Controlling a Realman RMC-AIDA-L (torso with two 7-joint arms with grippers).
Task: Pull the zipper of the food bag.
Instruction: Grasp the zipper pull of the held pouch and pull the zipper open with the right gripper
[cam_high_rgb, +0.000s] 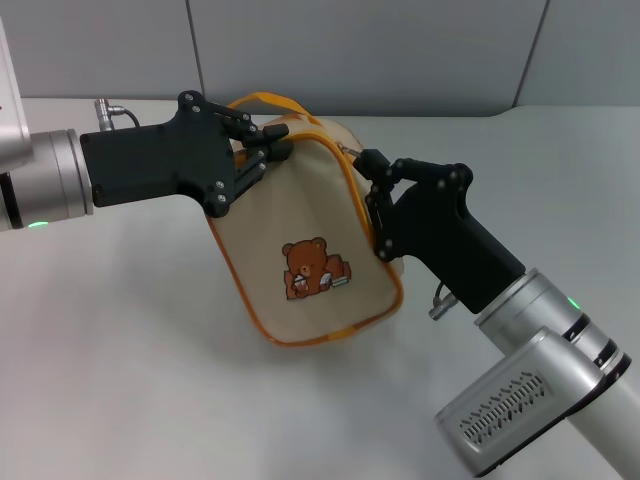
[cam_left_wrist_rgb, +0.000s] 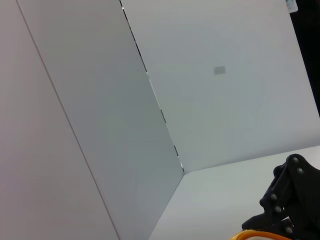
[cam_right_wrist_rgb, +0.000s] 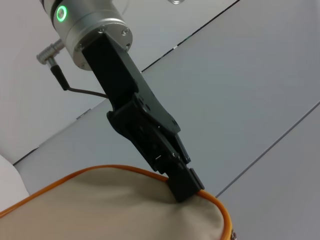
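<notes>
- Left tool (cam_high_rgb: 268, 152), upper left of centre in the head view: black fingers pressed together on the upper left corner of the food bag (cam_high_rgb: 305, 250), pinching the fabric beside the orange strap (cam_high_rgb: 262, 100).
- The right wrist view shows the same left tool (cam_right_wrist_rgb: 186, 189) with its tip clamped on the bag's orange-piped rim.
- Food bag, centre of the head view: beige pouch, held tilted above the white table (cam_high_rgb: 120, 380), brown bear print (cam_high_rgb: 313, 268) facing the camera.
- Zipper (cam_high_rgb: 352, 185) runs along the bag's right rim, an orange band.
- Right tool (cam_high_rgb: 362, 160), right of centre: fingertips closed at the zipper's upper end, pinching what looks like the small metal pull.
</notes>
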